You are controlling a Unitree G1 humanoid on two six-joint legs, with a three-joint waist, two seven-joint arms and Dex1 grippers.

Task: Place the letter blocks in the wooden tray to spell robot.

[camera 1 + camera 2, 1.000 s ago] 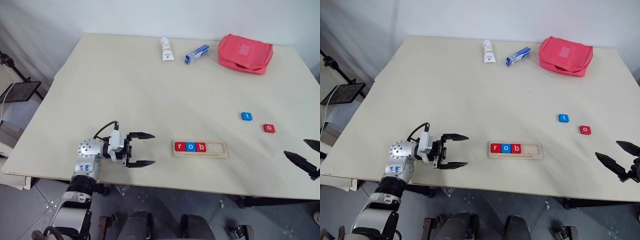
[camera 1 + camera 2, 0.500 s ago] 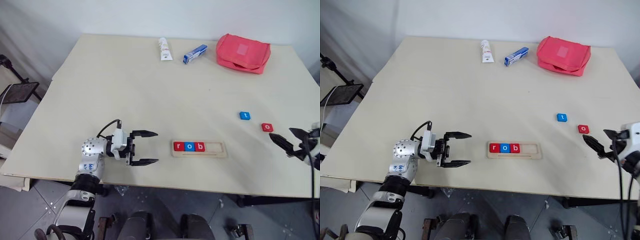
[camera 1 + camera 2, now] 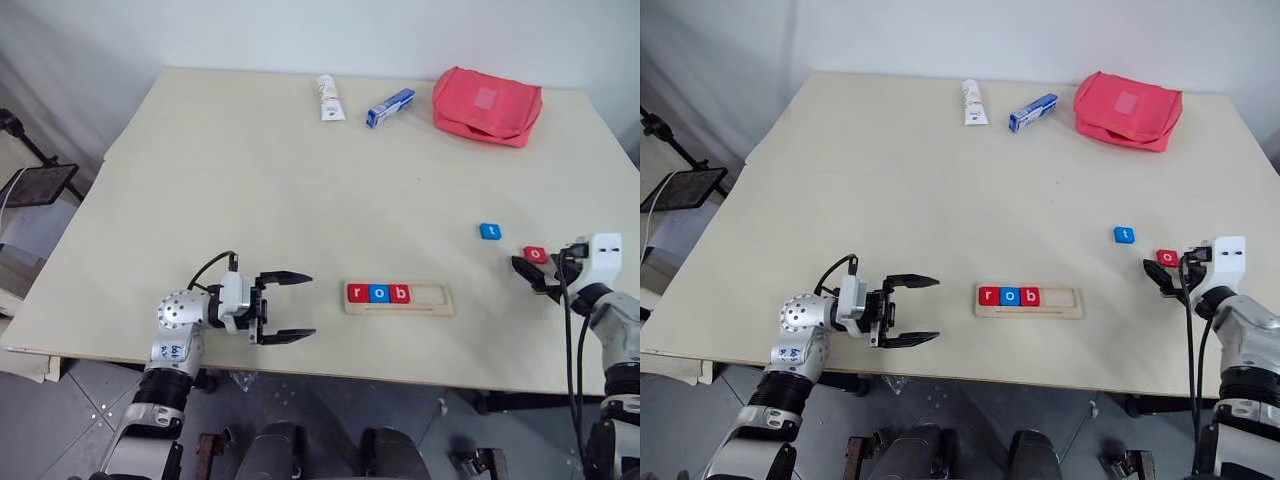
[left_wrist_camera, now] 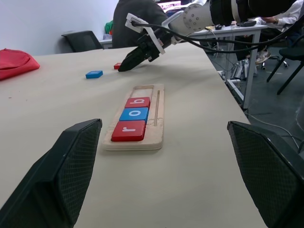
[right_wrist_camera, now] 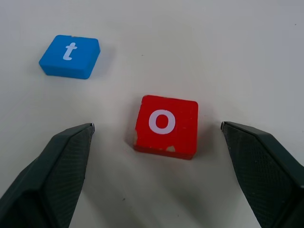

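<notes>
The wooden tray (image 3: 432, 296) lies near the table's front edge, with three letter blocks in its left end: red r (image 3: 358, 293), blue o (image 3: 379, 294), red b (image 3: 400, 294). The right part of its groove is bare. A loose blue t (image 3: 490, 231) and a loose red o (image 3: 535, 254) lie on the table to the right. My right gripper (image 5: 157, 125) is open, its fingers straddling the red o (image 5: 165, 125) from the near side without touching it. My left gripper (image 3: 311, 305) is open and holds nothing, left of the tray and pointing at it.
A red pouch (image 3: 487, 105), a blue-and-white box (image 3: 391, 107) and a white tube (image 3: 329, 97) lie along the far edge. The table's right edge is close behind my right arm. Chairs and a desk stand beyond the table in the left wrist view.
My right gripper has come forward from the table's near right edge up to the red o, staying open. The left gripper has barely moved.
</notes>
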